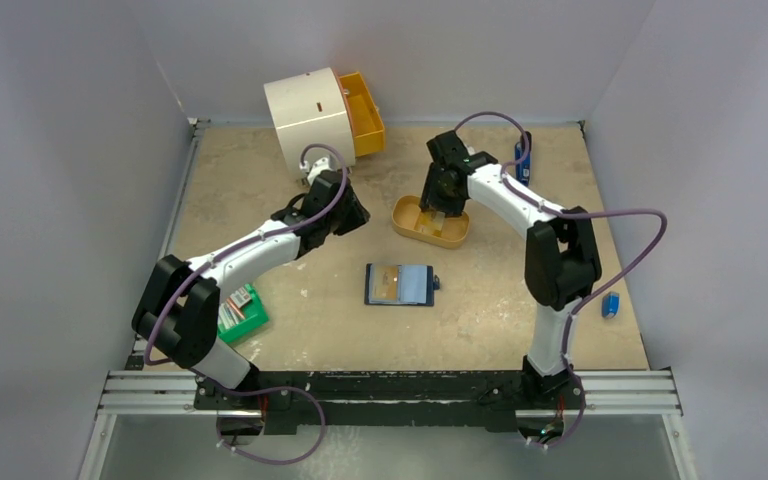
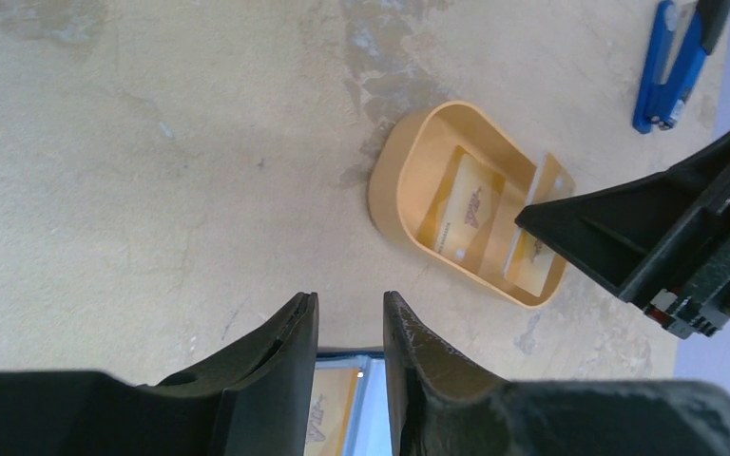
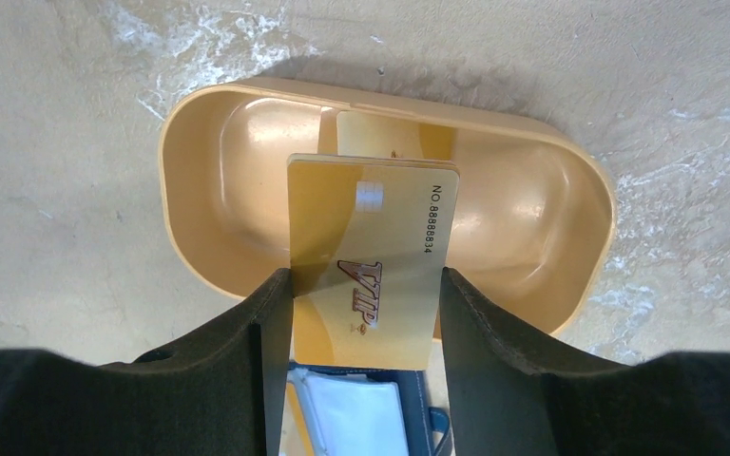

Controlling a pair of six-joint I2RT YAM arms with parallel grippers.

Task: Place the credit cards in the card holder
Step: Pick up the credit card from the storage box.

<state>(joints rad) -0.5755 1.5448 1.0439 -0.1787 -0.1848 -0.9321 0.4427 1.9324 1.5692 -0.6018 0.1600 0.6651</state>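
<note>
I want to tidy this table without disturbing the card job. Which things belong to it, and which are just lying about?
Job: credit card held in the right pincer; more cards in the orange tray; open card holder.
Lying about: green box; blue stapler; cream drum with yellow drawer; small blue object.

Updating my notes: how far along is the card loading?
Done: one card sits in the open card holder. In hand: the right pincer grips a second card at the orange tray. Left: that card must go in, plus another card lying in the tray. The left pincer is empty.
</note>
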